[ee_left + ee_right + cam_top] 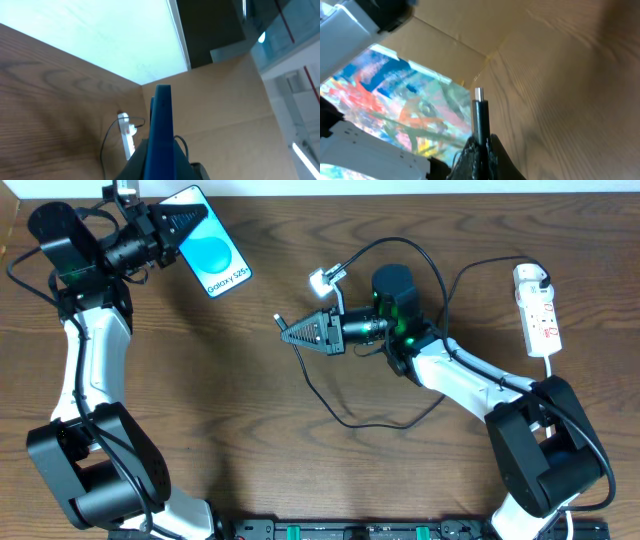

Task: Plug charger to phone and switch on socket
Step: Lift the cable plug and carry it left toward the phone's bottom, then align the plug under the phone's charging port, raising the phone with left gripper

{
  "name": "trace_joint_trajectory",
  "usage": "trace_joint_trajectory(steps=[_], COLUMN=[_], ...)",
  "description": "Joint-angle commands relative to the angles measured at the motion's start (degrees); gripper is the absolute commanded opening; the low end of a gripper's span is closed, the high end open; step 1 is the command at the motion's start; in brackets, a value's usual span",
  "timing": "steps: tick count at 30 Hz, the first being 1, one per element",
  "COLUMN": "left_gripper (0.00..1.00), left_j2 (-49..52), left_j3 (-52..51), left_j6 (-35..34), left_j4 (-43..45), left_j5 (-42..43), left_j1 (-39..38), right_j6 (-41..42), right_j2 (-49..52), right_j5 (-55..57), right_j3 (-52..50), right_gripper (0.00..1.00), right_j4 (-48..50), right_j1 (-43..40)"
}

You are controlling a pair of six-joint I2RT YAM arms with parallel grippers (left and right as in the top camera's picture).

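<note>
The phone (pixel 215 258) is clamped in the left gripper (pixel 188 225) (screen facing up), well apart from the charger (pixel 479 112), whose tip sticks out of the closed right gripper (pixel 295 333). Both wrists lie level. The socket (pixel 537 310) lies far behind the right gripper.

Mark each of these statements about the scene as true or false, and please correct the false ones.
1. The left end effector holds the phone. True.
2. The charger is plugged into the phone. False: its connector tip is gripped in the right end effector, well apart from the phone.
3. Neither end effector touches the socket. True.
4. The phone's screen faces down toward the table. False: its blue screen faces the overhead camera.
</note>
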Motion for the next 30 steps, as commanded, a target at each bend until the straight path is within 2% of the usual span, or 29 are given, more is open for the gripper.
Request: trace_joint_trajectory(steps=[1, 8, 30], left_gripper=[0.07, 0.07, 0.07], left_j2=[-0.02, -0.02, -0.02], left_j3=[0.57, 0.57, 0.57], left_j6=[-3.06, -3.04, 1.99], left_j4=[0.55, 0.57, 0.52], left_j5=[-2.19, -2.75, -4.83], left_j1=[-0.13, -2.34, -7.52], right_j6=[4.35, 10.51, 13.03], right_j2=[0.44, 0.44, 0.44], right_j5=[-0.72, -0.72, 2.93], right_j3=[0.7, 0.7, 0.7], right_gripper=[0.01, 0.01, 0.01], right_j4=[4.57, 14.05, 15.98], right_j1=[-0.24, -0.2, -0.09])
